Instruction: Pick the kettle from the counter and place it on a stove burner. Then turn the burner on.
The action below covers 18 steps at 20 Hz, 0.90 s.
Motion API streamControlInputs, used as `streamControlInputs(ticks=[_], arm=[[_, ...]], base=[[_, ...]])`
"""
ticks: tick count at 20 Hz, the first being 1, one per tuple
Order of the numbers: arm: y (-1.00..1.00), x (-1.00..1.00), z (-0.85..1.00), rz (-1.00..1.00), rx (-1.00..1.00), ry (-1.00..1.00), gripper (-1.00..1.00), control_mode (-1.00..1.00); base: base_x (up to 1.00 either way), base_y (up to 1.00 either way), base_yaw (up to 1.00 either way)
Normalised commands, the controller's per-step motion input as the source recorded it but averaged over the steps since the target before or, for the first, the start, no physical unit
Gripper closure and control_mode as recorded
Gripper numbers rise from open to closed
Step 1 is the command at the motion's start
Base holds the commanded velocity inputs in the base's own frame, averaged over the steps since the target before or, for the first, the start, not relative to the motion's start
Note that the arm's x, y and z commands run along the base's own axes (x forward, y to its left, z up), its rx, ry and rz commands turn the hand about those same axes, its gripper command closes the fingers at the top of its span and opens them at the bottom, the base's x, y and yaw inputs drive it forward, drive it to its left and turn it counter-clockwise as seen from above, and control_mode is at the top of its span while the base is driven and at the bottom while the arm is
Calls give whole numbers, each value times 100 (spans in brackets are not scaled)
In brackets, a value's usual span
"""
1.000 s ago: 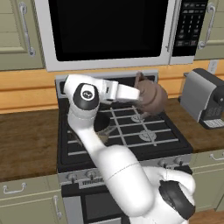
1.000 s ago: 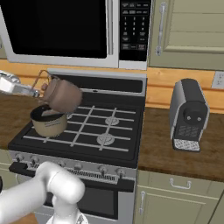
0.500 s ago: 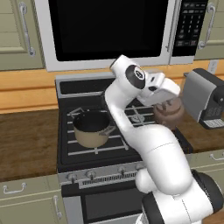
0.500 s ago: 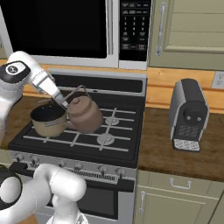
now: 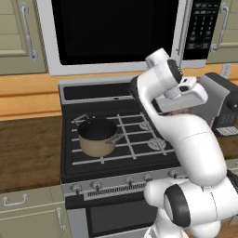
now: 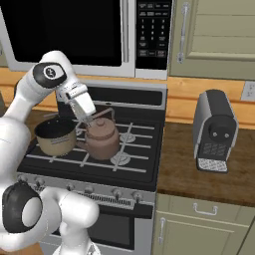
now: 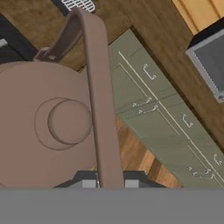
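Observation:
The copper-brown kettle hangs well above the front right of the black stove, well to the right of the tan saucepan. My gripper is shut on its arched handle, coming down from the upper left. In the hand view the knobbed lid lies left of the handle, and my fingertips clamp the handle at the bottom edge. A grey burner cap shows just right of the kettle's base. The base does not touch the grate. In the left base view my own arm hides the kettle.
The saucepan occupies the front left burner. A row of stove knobs runs along the front panel. A coffee machine stands on the dark wood counter to the right. The microwave hangs overhead.
The arm has swung right and down, carrying the kettle from above the saucepan to well above the stove's front right. The saucepan has not moved.

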Motion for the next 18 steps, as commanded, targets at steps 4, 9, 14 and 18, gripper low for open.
streamControlInputs(ticks=[4,9,14,18], arm=[[10,32,-18,0,15,-12,100,-100],[11,31,-11,0,-3,-2,100,-100],[3,14,-43,-1,-9,3,100,-100],[0,7,-56,0,-11,5,100,-100]], base=[[0,0,0],[0,0,0],[0,0,0],[0,0,0]])
